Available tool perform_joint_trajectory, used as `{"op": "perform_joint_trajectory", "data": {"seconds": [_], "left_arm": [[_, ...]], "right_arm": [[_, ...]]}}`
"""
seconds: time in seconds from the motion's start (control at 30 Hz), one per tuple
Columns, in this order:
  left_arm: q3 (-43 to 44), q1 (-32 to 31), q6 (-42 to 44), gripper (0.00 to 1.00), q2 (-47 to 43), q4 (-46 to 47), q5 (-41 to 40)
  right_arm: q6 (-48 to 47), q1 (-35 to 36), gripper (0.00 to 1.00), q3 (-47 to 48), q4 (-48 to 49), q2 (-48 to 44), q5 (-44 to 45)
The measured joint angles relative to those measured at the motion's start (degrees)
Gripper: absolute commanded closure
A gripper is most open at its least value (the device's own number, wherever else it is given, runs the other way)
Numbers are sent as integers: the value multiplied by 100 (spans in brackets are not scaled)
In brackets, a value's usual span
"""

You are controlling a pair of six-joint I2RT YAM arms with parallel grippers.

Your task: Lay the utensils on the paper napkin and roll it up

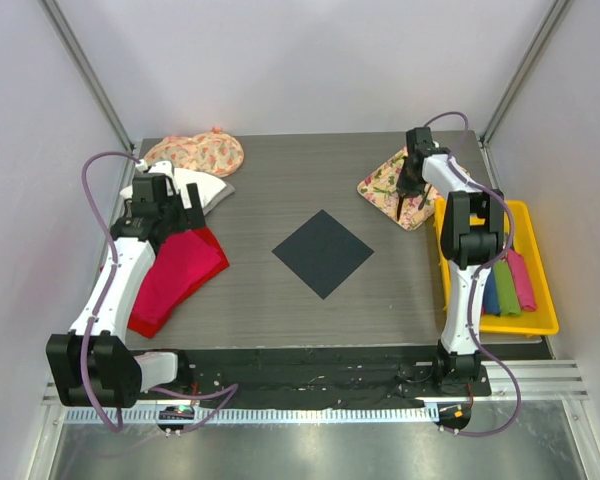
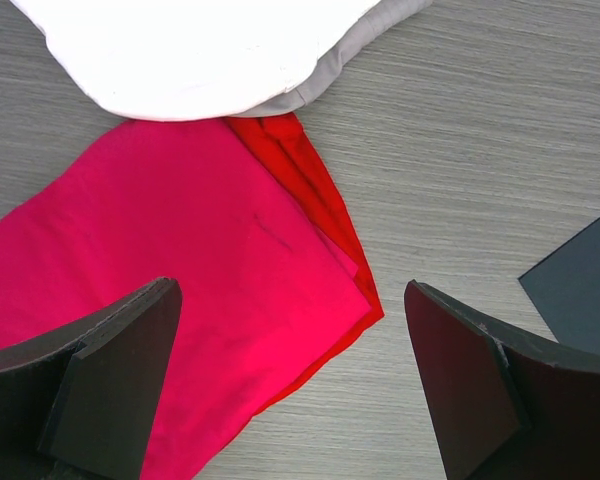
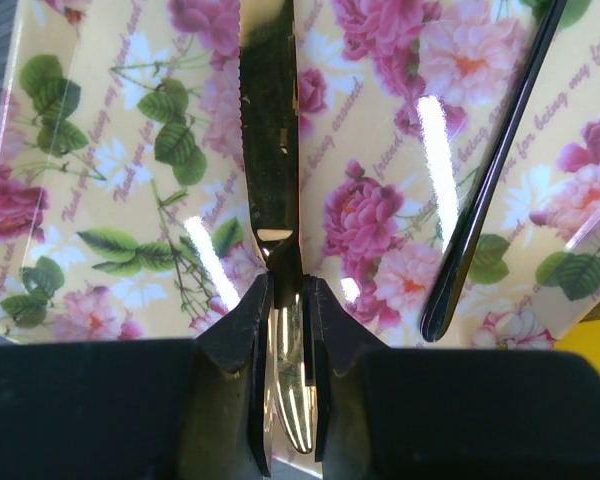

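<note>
**Top view:** The napkin is seen flat in the middle of the table, turned as a diamond with one corner toward the arms. Bare tabletop is shown on all four of its sides. A red cloth is spread well to its left, under the left gripper. A white cloth and a floral cloth are bunched toward the far left corner. At far right, the right gripper is held over a floral tray, just beside a yellow bin at the table's right edge. The utensils cannot be made out at this size.

**Left wrist:** The left gripper is spread wide and nothing is held. It is poised above the red cloth near its edge. The white cloth is cut off at the top. Only one corner of the napkin is caught at the right edge, with bare table between it and the red cloth.

**Right wrist:** The right gripper is pinched closed on a gold knife near where blade meets handle. The knife's long axis is run straight away from the fingers, blade outward, teeth on its left edge. Its tip is cut off by the frame, and its handle is half hidden between the fingers. A second utensil is laid aslant on the tray to the right, rounded end nearest the gripper and far end cropped. Its kind cannot be told.
</note>
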Motion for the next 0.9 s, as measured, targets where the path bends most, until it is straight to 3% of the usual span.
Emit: {"op": "perform_joint_trajectory", "data": {"seconds": [0.5, 0.9], "left_arm": [[0, 0, -2, 0, 20, -2, 2], [0, 0, -76, 0, 20, -7, 4]], "right_arm": [[-94, 365, 99, -391, -26, -981, -175], [435, 2004, 99, -1228, -42, -1578, -323]]}}
